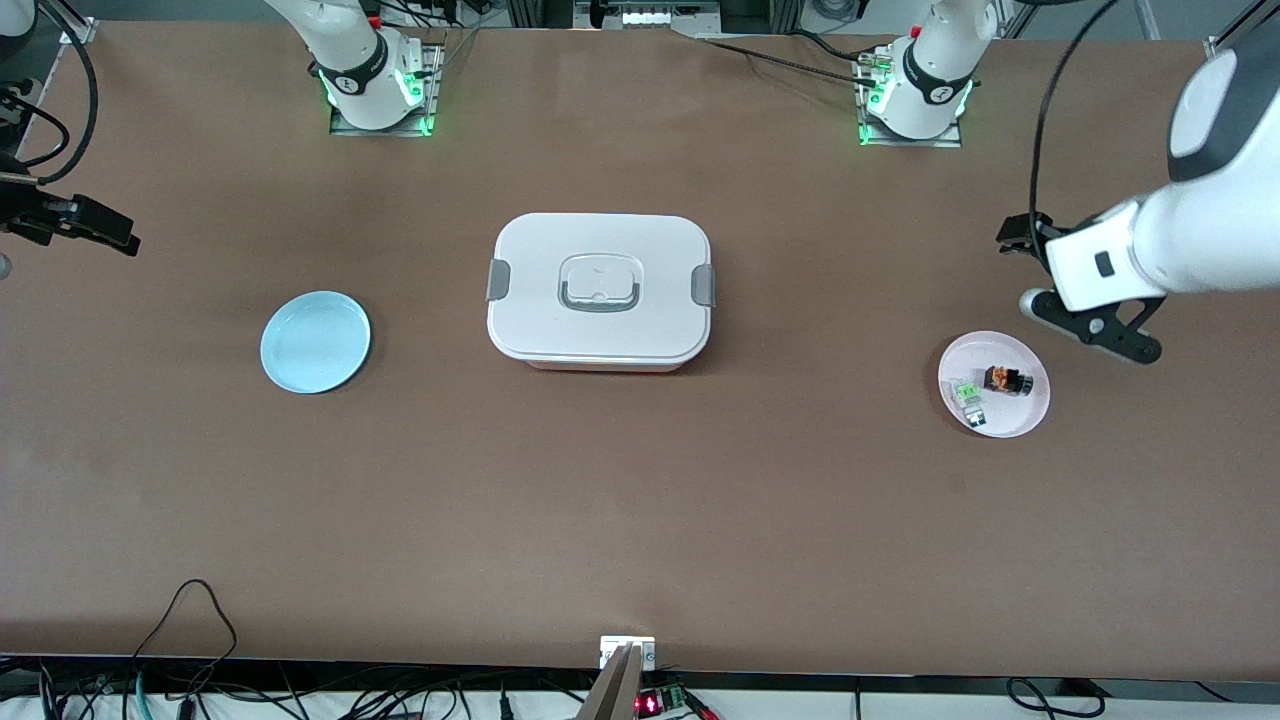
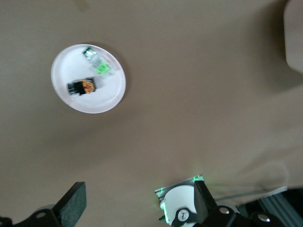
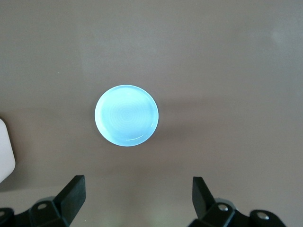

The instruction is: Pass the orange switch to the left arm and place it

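At the right arm's end of the table I see the right gripper [image 1: 95, 228] hanging in the air at the table's edge, jaws spread wide and holding nothing. Its wrist view shows what the front view does not: both black fingers [image 3: 71, 194] apart above the round pale-blue plate [image 1: 315, 342]. Toward the middle sits the large white rounded lidded box [image 1: 599, 290], grey clips on its sides and grey-outlined handle on top. Toward the left arm's end lies the round pale-pink plate [image 1: 1020, 418], carrying the small black-bodied orange switch [image 1: 1005, 379] and, just beside it and nearer the front camera, a small clear-and-green switch [image 1: 968, 393]. The front view and the left wrist view show the left gripper [image 1: 1090, 322], up in the air beside that plate, its fingers [image 2: 73, 201] wide apart and empty.
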You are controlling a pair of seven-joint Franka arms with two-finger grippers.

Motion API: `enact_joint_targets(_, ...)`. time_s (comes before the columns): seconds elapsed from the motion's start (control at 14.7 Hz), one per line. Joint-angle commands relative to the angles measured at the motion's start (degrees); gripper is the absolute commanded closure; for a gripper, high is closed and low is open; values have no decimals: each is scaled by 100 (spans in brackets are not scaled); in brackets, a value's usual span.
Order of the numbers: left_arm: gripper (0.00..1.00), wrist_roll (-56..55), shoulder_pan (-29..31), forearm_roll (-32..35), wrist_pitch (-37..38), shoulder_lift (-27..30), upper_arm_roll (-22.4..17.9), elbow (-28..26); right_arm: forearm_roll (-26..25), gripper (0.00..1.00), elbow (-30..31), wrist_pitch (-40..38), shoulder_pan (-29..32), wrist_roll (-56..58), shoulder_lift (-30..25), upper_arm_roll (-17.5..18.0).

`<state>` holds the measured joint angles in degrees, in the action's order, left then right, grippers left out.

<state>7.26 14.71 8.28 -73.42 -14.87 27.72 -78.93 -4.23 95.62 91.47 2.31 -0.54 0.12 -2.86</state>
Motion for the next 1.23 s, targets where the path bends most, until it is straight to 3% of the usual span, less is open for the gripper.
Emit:
enact_joint_targets(0.0,0,-593,-738,-326,-916,957,-1211,-902,89,0,-61,-138,6,115,-64,5)
enact_joint_targets(0.14,0,-612,-1310,-660,-1705,1572,-2144,-1708,89,0,-61,-138,6,106,-64,5)
enact_joint_targets(0.27,0,-673,-1627,-688,-2490,1961,-2498,-2362,89,0,-61,-130,6,80,-64,5)
enact_joint_targets(0.41,0,-700,-1752,-697,-2510,1953,-2858,-2381,89,0,-61,-130,6,63,-73,14)
enact_joint_targets(1.16,0,-770,-1840,-626,-2264,1839,-2657,-2135,89,0,-202,-121,6,45,-3,14)
